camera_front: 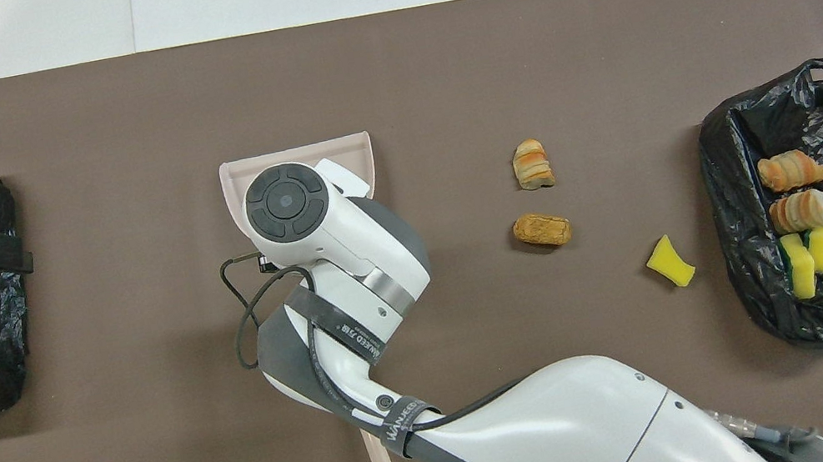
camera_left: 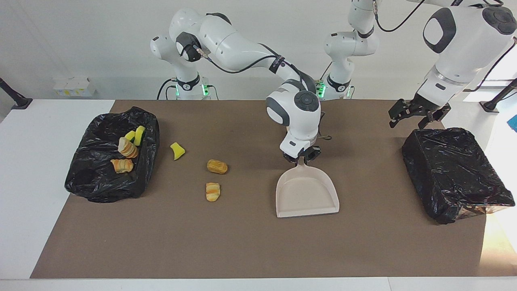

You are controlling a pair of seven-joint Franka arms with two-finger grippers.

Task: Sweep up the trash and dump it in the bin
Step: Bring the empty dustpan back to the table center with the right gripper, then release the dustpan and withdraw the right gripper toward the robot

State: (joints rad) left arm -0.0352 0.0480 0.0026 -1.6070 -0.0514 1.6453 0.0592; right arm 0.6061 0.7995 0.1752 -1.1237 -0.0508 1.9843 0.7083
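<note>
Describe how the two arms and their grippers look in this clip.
Both arms are glossy white with rounded shells and dark grey joint caps. The right arm carries a black cable strapped on with printed black bands; green lights glow at both bases. The right gripper and left gripper are black, built of angular metal links.

You can't see the right gripper (camera_left: pixel 301 157) from overhead; its own arm covers it, plus most of the dustpan (camera_front: pixel 296 155) (only the front lip and handle tip show). Left gripper (camera_left: pixel 416 116) is half cut off at the overhead pic's edge. Covered bin (camera_left: pixel 452 169): contents hidden under black plastic.
</note>
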